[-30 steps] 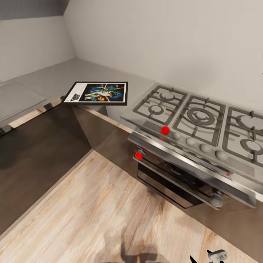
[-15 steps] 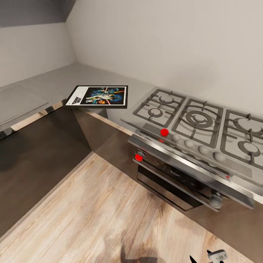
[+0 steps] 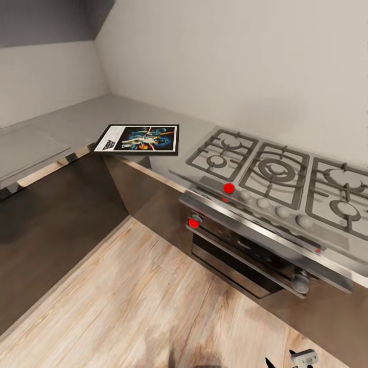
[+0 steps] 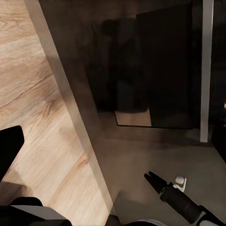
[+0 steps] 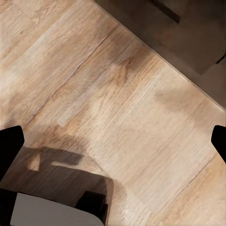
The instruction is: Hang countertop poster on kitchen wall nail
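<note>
A: Where is the poster (image 3: 139, 138)?
B: It lies flat on the grey countertop (image 3: 82, 115), near its front edge at the inner corner; the hob (image 3: 278, 171) with black grates is just beside it

A: And around?
B: Glossy dark cabinets (image 3: 51, 214) below, an oven (image 3: 245, 250) with red knobs (image 3: 229, 188), a wooden plank floor (image 3: 148, 301)

A: The grippers?
B: The right gripper (image 5: 113, 136) stands wide over the floor, two dark fingertips (image 5: 9, 141) at the edges; the left gripper stands wide too, both dark fingers show

Hob (image 3: 278, 176) cropped at right edge
</note>
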